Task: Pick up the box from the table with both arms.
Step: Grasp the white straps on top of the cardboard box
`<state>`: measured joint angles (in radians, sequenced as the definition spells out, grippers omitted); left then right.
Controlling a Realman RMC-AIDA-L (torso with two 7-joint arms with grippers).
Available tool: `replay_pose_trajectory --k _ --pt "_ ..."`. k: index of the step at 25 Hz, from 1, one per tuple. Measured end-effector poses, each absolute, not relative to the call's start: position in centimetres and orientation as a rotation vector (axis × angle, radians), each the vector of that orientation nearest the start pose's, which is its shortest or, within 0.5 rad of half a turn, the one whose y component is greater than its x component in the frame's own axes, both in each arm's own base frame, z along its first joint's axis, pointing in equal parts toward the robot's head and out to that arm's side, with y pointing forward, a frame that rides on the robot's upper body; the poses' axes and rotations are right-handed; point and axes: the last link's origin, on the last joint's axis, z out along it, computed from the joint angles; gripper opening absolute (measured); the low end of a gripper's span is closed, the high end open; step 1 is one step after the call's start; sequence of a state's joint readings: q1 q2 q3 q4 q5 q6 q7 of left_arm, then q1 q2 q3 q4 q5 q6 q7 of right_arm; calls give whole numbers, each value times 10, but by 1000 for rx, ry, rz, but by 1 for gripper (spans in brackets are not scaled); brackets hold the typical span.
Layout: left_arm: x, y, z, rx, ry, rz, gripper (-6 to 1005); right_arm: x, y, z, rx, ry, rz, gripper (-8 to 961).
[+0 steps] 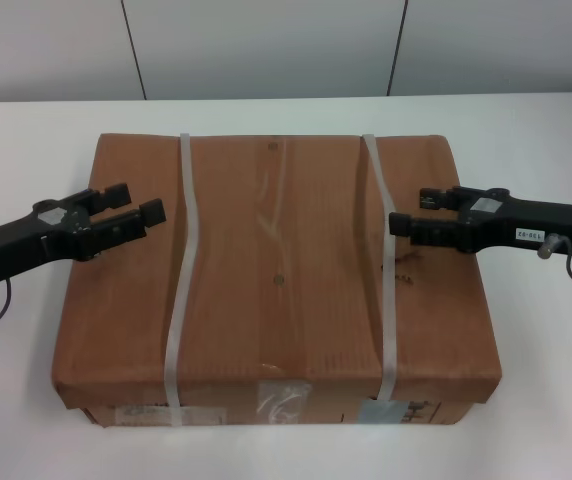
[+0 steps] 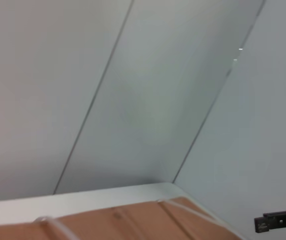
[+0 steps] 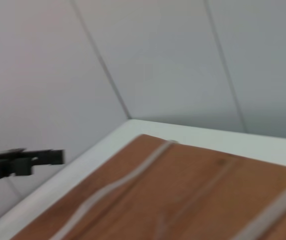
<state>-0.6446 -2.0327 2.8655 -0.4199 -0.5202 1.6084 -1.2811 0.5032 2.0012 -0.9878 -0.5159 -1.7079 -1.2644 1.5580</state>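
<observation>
Cardboard, brown and flat, the strapped box (image 1: 276,280) lies squarely on the white table (image 1: 526,120). Left black gripper (image 1: 138,208) and right black gripper (image 1: 413,212), both spread and empty, hover above its top, pointing inward from opposite sides, equally near.

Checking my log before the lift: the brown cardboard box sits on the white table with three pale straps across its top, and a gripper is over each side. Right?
Not quite. The head view shows two pale straps across the box, not three. The rest holds: it sits on the white table, with the left gripper and the right gripper over its sides.
</observation>
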Motion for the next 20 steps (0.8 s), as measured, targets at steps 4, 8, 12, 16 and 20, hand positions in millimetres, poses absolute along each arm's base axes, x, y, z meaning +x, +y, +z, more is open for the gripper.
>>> replay_pose_trajectory --k 4,8,12,16,20 --pt "-308 328 9 -2372 -1043 -870 802 296 353 -11 -2440 1114 618 868" --pt "-311 332 0 -2341 -1100 -848 802 303 357 -12 -2381 1184 582 868" --pt "-309 336 -7 -2347 -1117 -827 801 303 358 -18 -2373 1210 568 867" --pt "-305 339 -11 -2359 -1120 -825 801 301 358 -21 -2381 1210 569 867" --pt "-304 339 -13 -2357 -1135 -830 801 300 357 -22 -2387 1213 580 867"
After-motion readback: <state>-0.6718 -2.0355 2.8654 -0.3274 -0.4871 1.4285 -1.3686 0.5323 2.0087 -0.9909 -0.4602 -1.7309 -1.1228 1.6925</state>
